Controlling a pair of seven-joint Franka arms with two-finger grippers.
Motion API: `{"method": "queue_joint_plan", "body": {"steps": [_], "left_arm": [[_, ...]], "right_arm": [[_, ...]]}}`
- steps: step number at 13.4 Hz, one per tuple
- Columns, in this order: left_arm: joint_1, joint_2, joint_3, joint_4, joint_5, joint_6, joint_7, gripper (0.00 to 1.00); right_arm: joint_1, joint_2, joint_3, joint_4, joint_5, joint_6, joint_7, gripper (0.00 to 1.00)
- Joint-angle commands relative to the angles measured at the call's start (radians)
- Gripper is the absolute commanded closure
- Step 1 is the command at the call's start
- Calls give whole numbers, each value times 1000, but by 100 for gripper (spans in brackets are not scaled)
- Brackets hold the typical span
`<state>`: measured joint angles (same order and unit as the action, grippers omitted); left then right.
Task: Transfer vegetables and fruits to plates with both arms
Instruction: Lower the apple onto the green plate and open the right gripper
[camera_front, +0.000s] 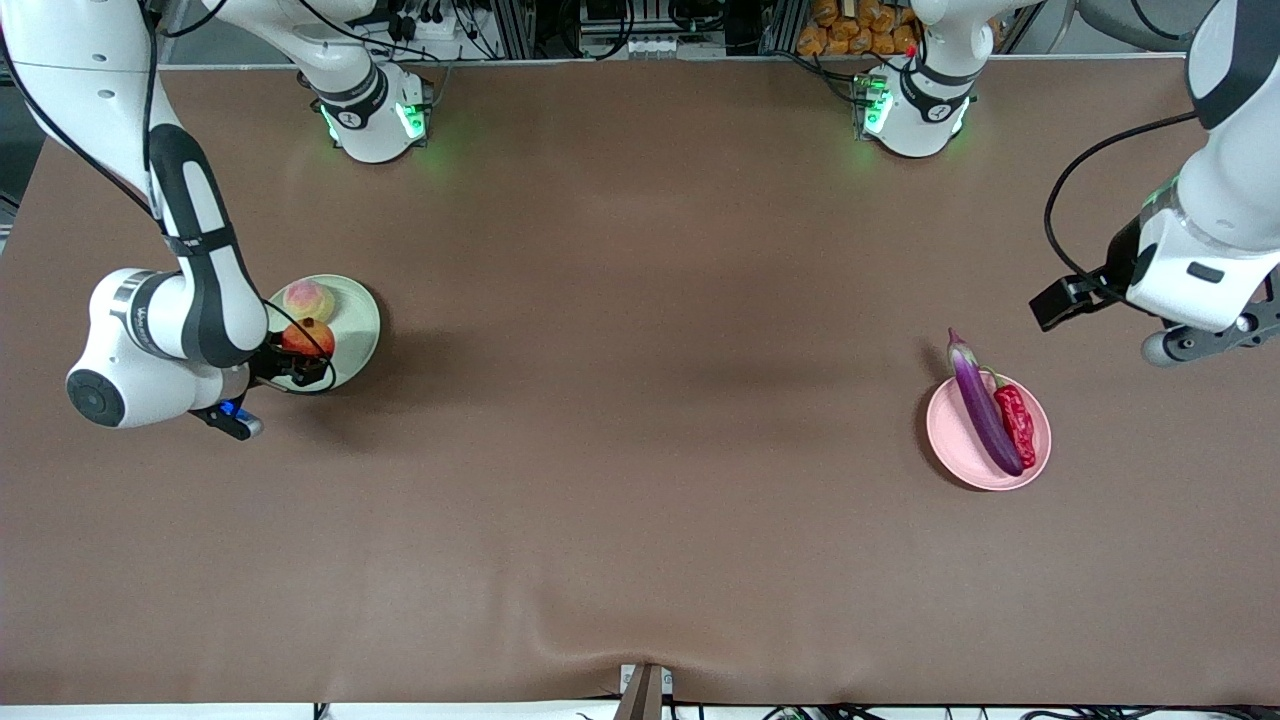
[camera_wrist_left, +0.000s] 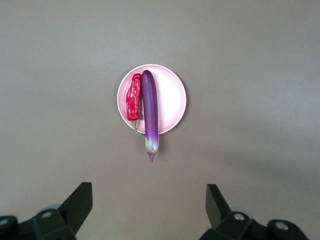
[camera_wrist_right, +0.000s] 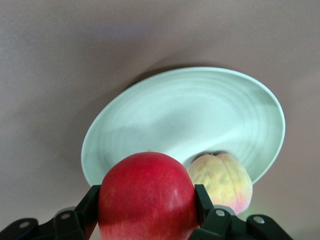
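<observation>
The pomegranate (camera_wrist_right: 147, 195) sat between the two fingers of the right gripper (camera_front: 290, 362), pinched at its widest part, low over the pale green plate (camera_front: 358, 330) at the right arm's end of the table. It looked round, smooth and glossy, so I judged it firm but liable to roll or slip; a hold across the middle, as here, seemed the safest. Being near-spherical, it had no long axis to speak of, and its crown was visible from the front camera. Just beside it, the peach (camera_front: 306, 298) rested on the same plate, a little farther from the front camera; it appeared softer-skinned and would likely bruise under a hard squeeze.

At the left arm's end of the table, the eggplant (camera_front: 983, 410) lay across the pale pink plate (camera_front: 1035, 460), its long axis running diagonally, with the stem tip overhanging the rim on the side farther from the front camera. The chili pepper (camera_front: 1016, 423) lay alongside, touching it and parallel, green stem pointing the same way. Both seemed light and slick.

The left gripper (camera_wrist_left: 150, 205) hung over bare table near that plate, its fingers spread wide and holding nothing; that arm was moving.
</observation>
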<state>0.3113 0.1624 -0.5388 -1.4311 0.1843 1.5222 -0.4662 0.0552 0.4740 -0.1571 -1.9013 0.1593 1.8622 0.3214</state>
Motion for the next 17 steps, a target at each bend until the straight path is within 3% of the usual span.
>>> {"method": "queue_joint_plan", "body": {"steps": [1, 2, 3, 4, 5, 8, 12, 17], "left_arm": [[-27, -56, 95, -8, -96, -7, 72, 0], [-138, -78, 212, -14, -124, -4, 77, 0], [-205, -95, 294, -20, -149, -4, 92, 0], [-254, -110, 340, -34, -167, -4, 127, 0], [-302, -132, 383, -57, -170, -4, 147, 0], [-374, -219, 450, -172, -171, 15, 158, 0], [-380, -319, 485, -268, -218, 16, 196, 0], [-391, -377, 531, -321, -215, 15, 255, 0]], "right_arm": [[8, -29, -1, -140, -20, 167, -12, 100], [9, -29, -1, -162, -20, 198, -10, 100], [8, -28, -1, -159, -20, 196, -10, 88], [6, -29, -1, -151, -20, 184, -16, 26], [6, -32, -4, -119, -20, 145, -18, 0], [8, -29, -7, 188, -9, -192, -13, 0], [21, -40, 57, 567, -3, -340, -36, 0], [26, -73, 73, 815, -35, -457, -209, 0]]}}
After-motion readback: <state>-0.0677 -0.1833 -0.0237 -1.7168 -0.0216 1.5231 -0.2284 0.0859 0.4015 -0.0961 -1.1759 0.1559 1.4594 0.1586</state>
